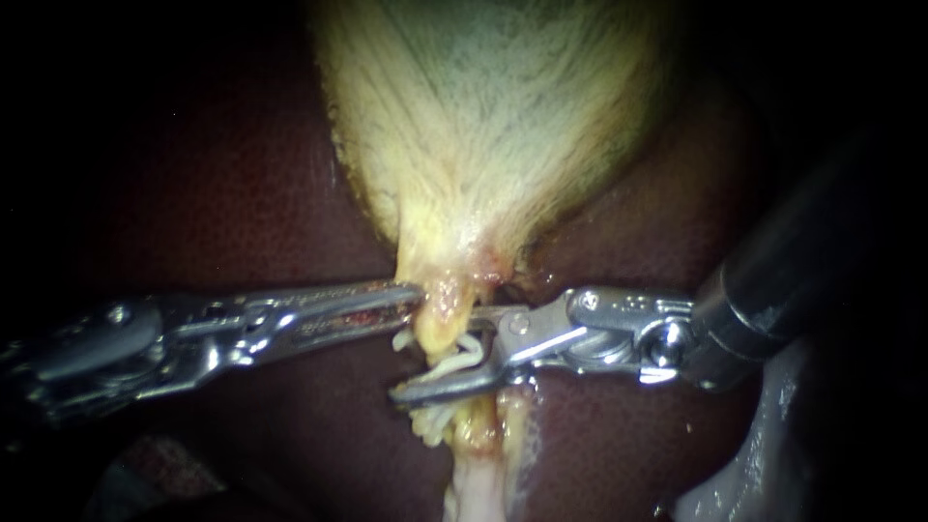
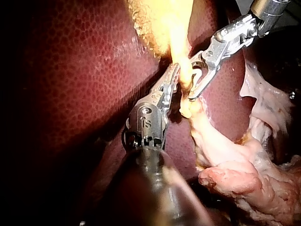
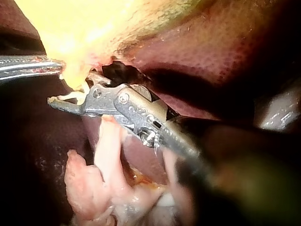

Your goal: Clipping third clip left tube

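Note:
The yellow gallbladder [image 1: 493, 116] narrows to a neck that runs down into a yellowish tube [image 1: 443, 324]. My left instrument [image 1: 414, 295] comes in from the left, its jaws shut on that neck from the side; the left wrist view shows it [image 2: 173, 79] pressed against the yellow tissue. My right instrument [image 1: 440, 356] stands with its jaws open astride the tube just below, one jaw on each side. A white clip [image 1: 462, 362] sits on the tube between these jaws. In the right wrist view the right instrument [image 3: 70, 95] frames the white clip [image 3: 77, 97].
Dark red liver [image 1: 242, 193] surrounds the gallbladder on both sides. Pale, ragged tissue [image 1: 478, 474] hangs below the tube, and a pinkish lump of it [image 2: 235, 179] lies beside my left instrument's shaft. A grey-white fold [image 1: 764, 454] lies under the right shaft.

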Robot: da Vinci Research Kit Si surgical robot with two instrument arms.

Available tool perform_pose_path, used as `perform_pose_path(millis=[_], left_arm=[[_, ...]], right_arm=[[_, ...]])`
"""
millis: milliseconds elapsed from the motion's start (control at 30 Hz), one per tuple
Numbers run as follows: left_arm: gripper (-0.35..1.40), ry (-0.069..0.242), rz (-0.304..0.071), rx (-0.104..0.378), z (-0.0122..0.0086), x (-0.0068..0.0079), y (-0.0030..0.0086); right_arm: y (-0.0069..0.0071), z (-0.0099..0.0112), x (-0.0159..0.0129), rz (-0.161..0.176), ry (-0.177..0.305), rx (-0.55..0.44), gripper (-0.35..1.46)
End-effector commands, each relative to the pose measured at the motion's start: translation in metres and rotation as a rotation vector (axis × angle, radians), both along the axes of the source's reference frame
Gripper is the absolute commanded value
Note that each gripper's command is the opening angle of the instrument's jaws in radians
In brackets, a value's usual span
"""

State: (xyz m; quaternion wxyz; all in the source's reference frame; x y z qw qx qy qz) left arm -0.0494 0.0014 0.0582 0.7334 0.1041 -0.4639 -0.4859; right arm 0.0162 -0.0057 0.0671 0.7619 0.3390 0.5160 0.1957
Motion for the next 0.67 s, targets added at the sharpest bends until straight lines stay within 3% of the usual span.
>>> perform_pose_path(millis=[33,100,667], left_arm=[[-0.35,0.0,0.0,0.0,0.0,0.0,0.0],[-0.35,0.0,0.0,0.0,0.0001,0.0,0.0],[-0.35,0.0,0.0,0.0,0.0003,-0.0002,0.0002]], right_arm=[[0.0,0.0001,-0.0002,-0.002,0.001,0.0,-0.1],[0.0001,0.0003,-0.0008,-0.002,0.0,0.005,-0.35],[0.0002,0.0009,-0.0013,0.001,0.001,0.009,-0.35]])
